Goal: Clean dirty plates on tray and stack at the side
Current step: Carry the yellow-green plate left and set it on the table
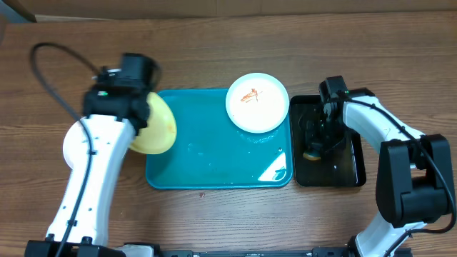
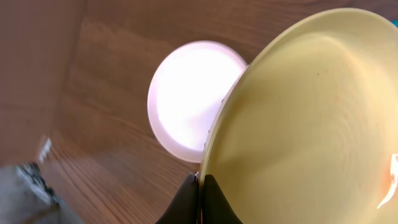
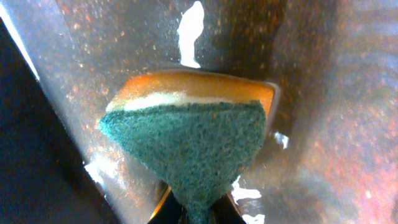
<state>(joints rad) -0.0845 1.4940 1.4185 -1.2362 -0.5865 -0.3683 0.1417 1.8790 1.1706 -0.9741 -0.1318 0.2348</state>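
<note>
Pinched at its rim between the closed-down jaws of the left gripper point(image 2: 200, 193), a pale yellow plate point(image 2: 298, 124) is held tilted on edge. Its face is seen smooth and shiny, marked by a few tiny specks and an orange smear. From overhead it is seen across the left rim of the turquoise tray point(image 1: 214, 168), partly outside it. Behind it a white plate point(image 2: 186, 99) is seen lying flat on the wooden table point(image 2: 112, 50), its surface washed out by glare. A sponge point(image 3: 193, 143), green scouring face forward and yellow-orange body behind, is clamped tight in the right gripper point(image 3: 194, 208). It is held over the wet black tray point(image 1: 353, 168), which is set just beside the turquoise tray's right edge. At the turquoise tray's far right corner a second white plate point(image 1: 257, 102) is laid flat, streaked with orange-red near its centre.
</note>
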